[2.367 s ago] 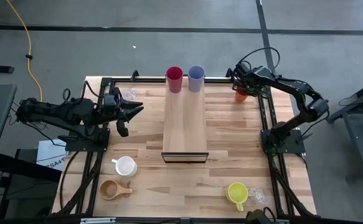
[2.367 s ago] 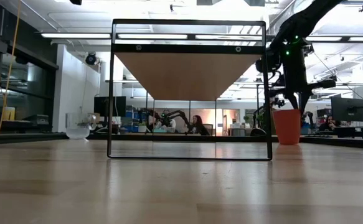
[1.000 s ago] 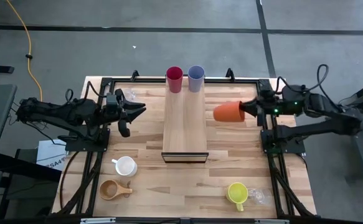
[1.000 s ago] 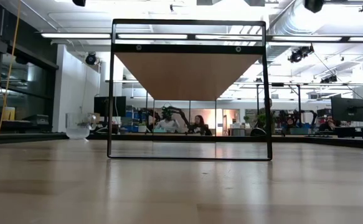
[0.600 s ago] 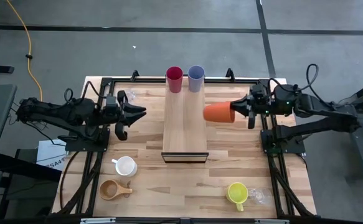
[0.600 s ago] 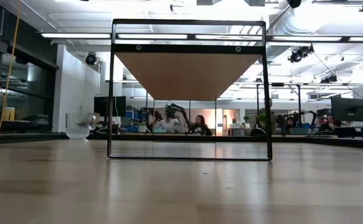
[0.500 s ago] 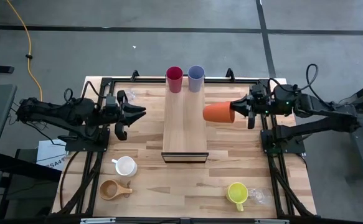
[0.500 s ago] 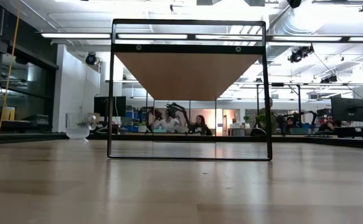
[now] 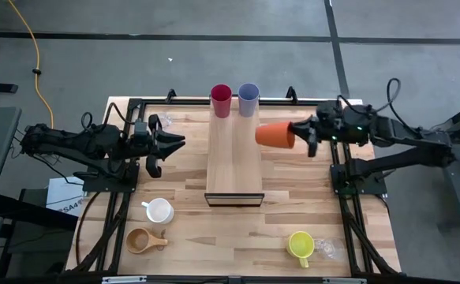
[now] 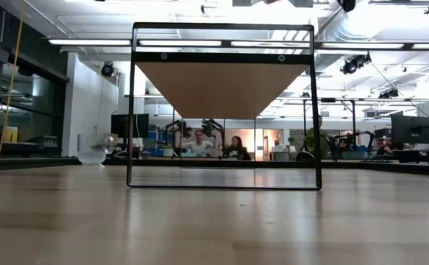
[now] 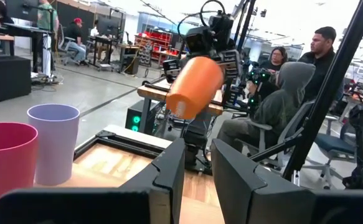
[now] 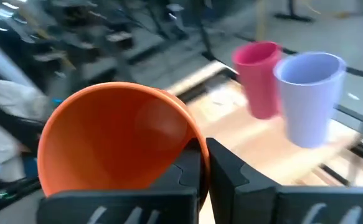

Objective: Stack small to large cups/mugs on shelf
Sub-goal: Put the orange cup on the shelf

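My right gripper [image 9: 297,132] holds an orange tumbler [image 9: 274,135] in the air, on its side, beside the right edge of the shelf [image 9: 234,162]. A red tumbler [image 9: 221,100] and a lavender-blue tumbler [image 9: 248,99] stand upright on the shelf's far end. My left gripper [image 9: 170,143] waits at the table's left, fingers slightly apart with nothing between them. A white mug [image 9: 159,211], a brown wooden cup [image 9: 141,240], a yellow mug [image 9: 300,244] and a clear glass [image 9: 325,249] stand on the table's near part. Neither gripper shows in the low view. My right gripper pinches the orange tumbler's rim [image 12: 193,140], one finger inside the mouth and one outside the wall. The fingers come about level from the table's right side. The tumbler is lifted clear and lies on its side, its base [image 11: 181,102] pointing toward the table's left and a little down.
Another clear glass [image 9: 163,121] stands at the far left, close to my left gripper. The shelf is raised on a black frame [image 10: 131,110]. People sit in the room beyond the table's right side [image 11: 287,93].
My right gripper has carried the orange tumbler toward the table's left edge, up to the shelf's right side, and a little toward the near edge. It has turned about a right angle on the way. The tumbler is now on its side and clear of the table.
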You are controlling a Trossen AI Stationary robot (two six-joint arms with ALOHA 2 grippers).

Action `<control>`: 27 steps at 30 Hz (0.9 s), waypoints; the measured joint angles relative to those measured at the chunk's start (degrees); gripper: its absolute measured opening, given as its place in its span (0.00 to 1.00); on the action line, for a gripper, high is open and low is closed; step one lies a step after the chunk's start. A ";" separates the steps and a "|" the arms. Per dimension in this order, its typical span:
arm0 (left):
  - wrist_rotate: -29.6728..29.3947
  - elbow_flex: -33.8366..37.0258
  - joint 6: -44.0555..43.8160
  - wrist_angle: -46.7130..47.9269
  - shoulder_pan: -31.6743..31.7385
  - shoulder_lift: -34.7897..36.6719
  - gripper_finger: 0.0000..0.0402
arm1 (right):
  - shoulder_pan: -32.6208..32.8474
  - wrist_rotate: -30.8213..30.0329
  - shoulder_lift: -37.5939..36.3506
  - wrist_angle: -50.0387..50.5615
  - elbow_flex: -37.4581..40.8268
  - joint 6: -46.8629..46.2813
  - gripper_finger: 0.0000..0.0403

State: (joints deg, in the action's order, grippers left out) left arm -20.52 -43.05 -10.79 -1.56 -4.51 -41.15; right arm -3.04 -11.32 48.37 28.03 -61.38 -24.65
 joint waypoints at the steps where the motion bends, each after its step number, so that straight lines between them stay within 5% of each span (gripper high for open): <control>1: -0.02 0.00 0.00 0.02 0.00 0.00 0.17 | -0.60 -0.42 2.03 2.63 -2.15 -0.61 0.00; 13: -0.04 0.00 0.00 0.13 0.00 0.00 0.17 | -9.66 -2.20 33.10 35.16 -31.71 -4.09 0.00; 27: -0.04 0.00 0.00 0.17 0.00 0.00 0.17 | -14.26 -1.99 48.88 44.63 -44.27 -12.77 0.00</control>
State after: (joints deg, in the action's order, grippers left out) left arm -20.56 -43.05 -10.79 -1.39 -4.51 -41.15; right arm -17.30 -13.31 97.24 72.67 -105.66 -37.42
